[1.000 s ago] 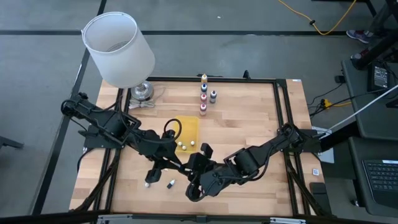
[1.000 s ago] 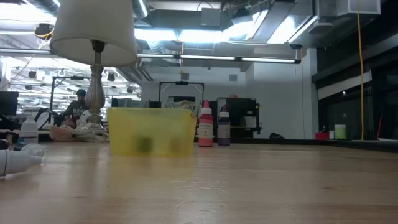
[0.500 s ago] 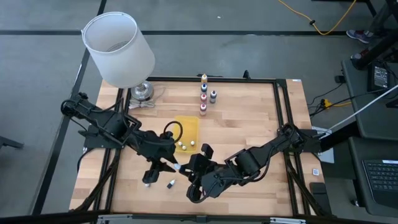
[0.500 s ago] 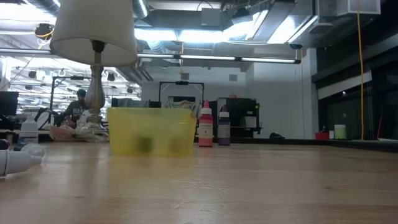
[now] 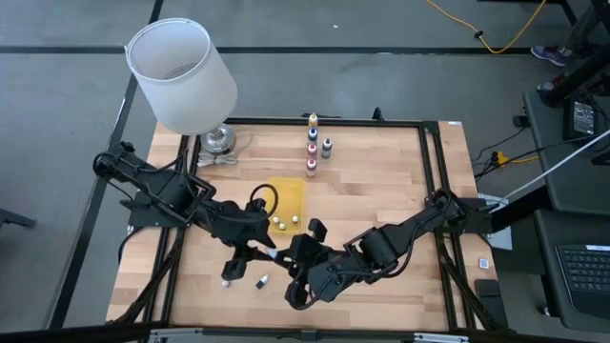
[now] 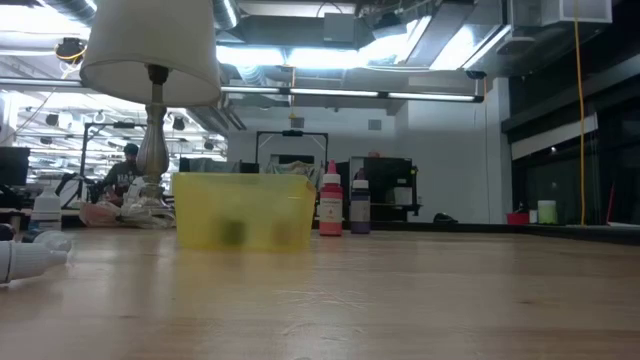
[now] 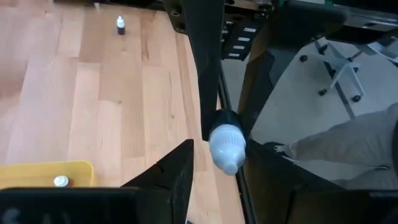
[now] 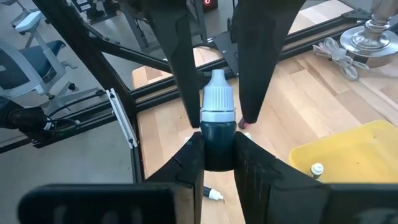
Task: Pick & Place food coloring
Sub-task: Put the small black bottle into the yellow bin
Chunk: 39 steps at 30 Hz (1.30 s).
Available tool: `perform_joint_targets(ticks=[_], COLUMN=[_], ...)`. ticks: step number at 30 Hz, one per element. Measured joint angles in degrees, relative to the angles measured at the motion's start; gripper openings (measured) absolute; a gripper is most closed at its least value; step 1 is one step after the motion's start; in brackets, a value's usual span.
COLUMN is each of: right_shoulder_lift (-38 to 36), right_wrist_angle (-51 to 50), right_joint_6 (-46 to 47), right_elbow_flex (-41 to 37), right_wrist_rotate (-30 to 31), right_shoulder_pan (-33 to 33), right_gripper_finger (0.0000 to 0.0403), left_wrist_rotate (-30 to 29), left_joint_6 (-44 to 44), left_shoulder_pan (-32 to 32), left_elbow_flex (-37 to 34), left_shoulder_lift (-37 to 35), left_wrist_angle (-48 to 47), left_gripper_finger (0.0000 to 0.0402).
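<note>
A food coloring bottle with a dark body and a white cap [image 8: 217, 106] hangs above the table's near middle, with my right gripper [image 8: 217, 154] shut on it. My left gripper [image 7: 217, 173] faces it from the left, open. Its fingers stand on either side of the cap [image 7: 227, 148], and a gap shows beside one finger; whether the other touches, I cannot tell. In the high view the two grippers meet at the cap [image 5: 272, 255]. Three white-capped bottles [image 5: 285, 221] stand in the yellow tray [image 5: 286, 195]. Several more [image 5: 313, 143] stand in a row at the far edge. My right gripper pinches the bottle's dark body [image 8: 217, 146] between its two fingers, below the cap. The fingers come from the table's right, slanting down, and lie along the bottle. The bottle is lifted clear, its cap pointing on past the fingertips toward my left gripper.
Two small bottles [image 5: 226, 281] [image 5: 259, 281] lie on the wood near the front left, below the grippers. A lamp with a white shade [image 5: 181, 76] stands at the far left corner, its cord [image 5: 224, 160] beside the base. The table's right half is bare wood.
My left gripper has opened a little: in the high view the bottle's white cap now shows between its fingers, where a second ago they covered it. Both arms have stayed in place, and the bottle has not moved.
</note>
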Motion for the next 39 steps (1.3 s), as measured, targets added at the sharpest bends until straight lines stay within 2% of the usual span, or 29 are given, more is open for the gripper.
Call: perform_joint_targets(ticks=[7, 14, 17, 28, 39], right_shoulder_lift=[0.0, 0.0, 0.0, 0.0, 0.0], right_wrist_angle=[0.0, 0.1, 0.1, 0.1, 0.1], right_joint_6=[-0.1, -0.2, -0.2, -0.3, -0.3], right_elbow_flex=[0.0, 0.0, 0.0, 0.1, 0.1], right_wrist_rotate=[0.1, 0.6, 0.4, 0.7, 0.9], right_shoulder_pan=[0.0, 0.0, 0.0, 0.0, 0.0], right_gripper_finger=[0.0071, 0.0071, 0.0071, 0.0071, 0.0071], left_wrist_rotate=[-0.3, 0.5, 0.9, 1.6, 1.8], left_joint_6=[0.2, 0.5, 0.5, 0.0, -0.1], left_shoulder_pan=[0.0, 0.0, 0.0, 0.0, 0.0], left_elbow_flex=[0.0, 0.0, 0.0, 0.0, 0.0], left_shoulder_lift=[0.0, 0.0, 0.0, 0.1, 0.1], left_wrist_angle=[3.1, 2.8, 2.3, -1.0, -0.1], left_gripper_finger=[0.0119, 0.0076, 0.0070, 0.0124, 0.0129])
